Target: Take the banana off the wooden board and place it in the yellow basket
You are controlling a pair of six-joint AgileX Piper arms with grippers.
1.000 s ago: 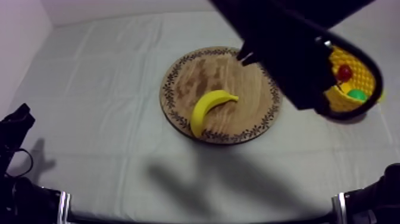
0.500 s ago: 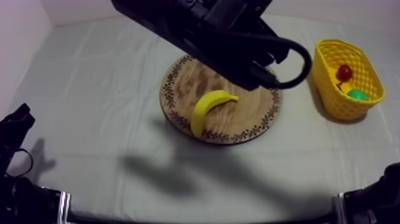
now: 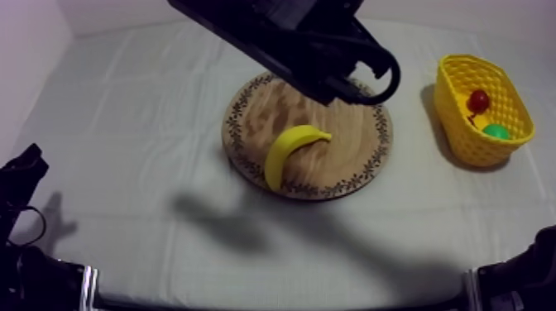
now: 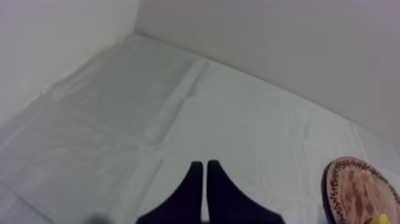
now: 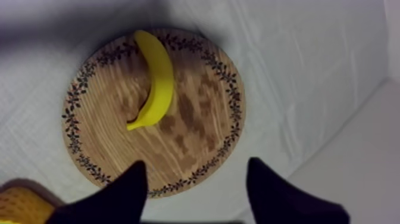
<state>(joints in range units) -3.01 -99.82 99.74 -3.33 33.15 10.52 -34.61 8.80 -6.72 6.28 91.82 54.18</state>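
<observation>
The yellow banana [image 3: 294, 149] lies curved on the round wooden board [image 3: 240, 157], toward its front left. My right arm [image 3: 306, 45] reaches in from the back and hangs over the far part of the board. In the right wrist view my right gripper [image 5: 197, 164] is open above the board [image 5: 196, 125], with nothing between its fingers; the banana [image 5: 156, 83] lies beyond them, untouched. The yellow basket [image 3: 463, 66] stands at the right. My left gripper [image 4: 205, 170] is shut on nothing, low at the table's left [image 3: 25, 165].
Inside the basket lie a small red fruit [image 3: 478, 101] and a green fruit [image 3: 496, 131]. A corner of the basket [image 5: 21, 205] sits beside my right fingers. The board's rim [image 4: 363, 190] is off to the side of my left gripper. Bare cloth surrounds the board.
My right arm has swung left from over the basket side to above the board. The banana, basket and left arm have not moved.
</observation>
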